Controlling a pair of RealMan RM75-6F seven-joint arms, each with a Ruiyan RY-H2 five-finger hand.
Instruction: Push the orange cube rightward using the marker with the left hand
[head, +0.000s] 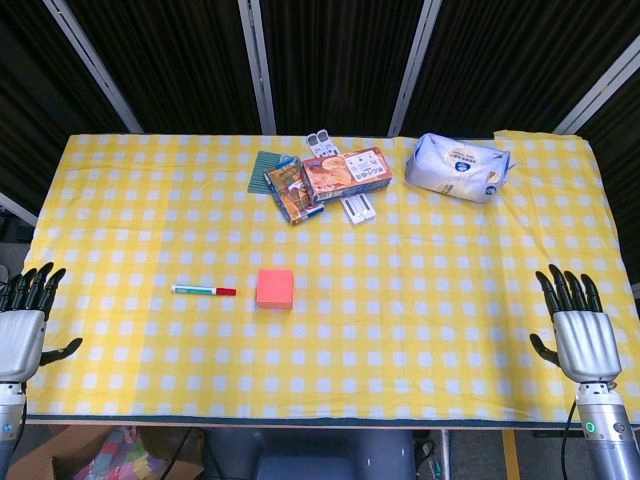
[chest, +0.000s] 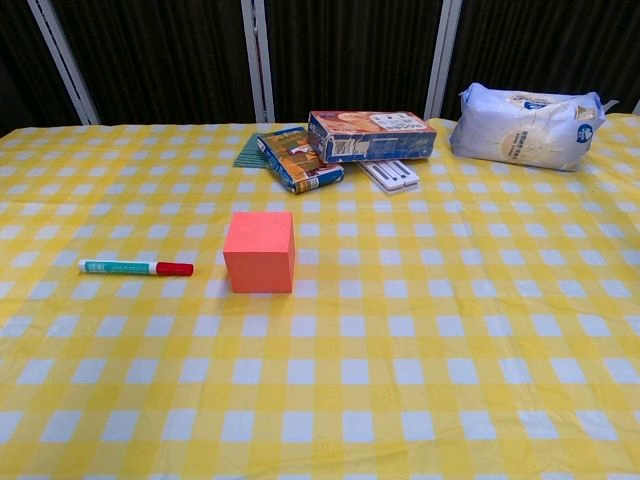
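Well behind marker (chest: 135, 267) and orange cube (chest: 260, 252) lie boxes (chest: 371, 135); both hands' fingers (head: 32, 285) seemingly spread, empty.

This looks like a robot test station in a lab or studio, not a home. Ahead of both hands, black pleated curtains (head: 330, 60) with pale metal struts (head: 258, 65) close off the back like a booth. A yellow checked cloth (head: 420, 330) covers the table as a staged work surface. Far forward of the hands lie mixed props: printed boxes (head: 345, 172) and a wipes pack (head: 458, 167). Below the left hand (head: 22, 335), a cardboard box (head: 45, 460) sits on the floor.
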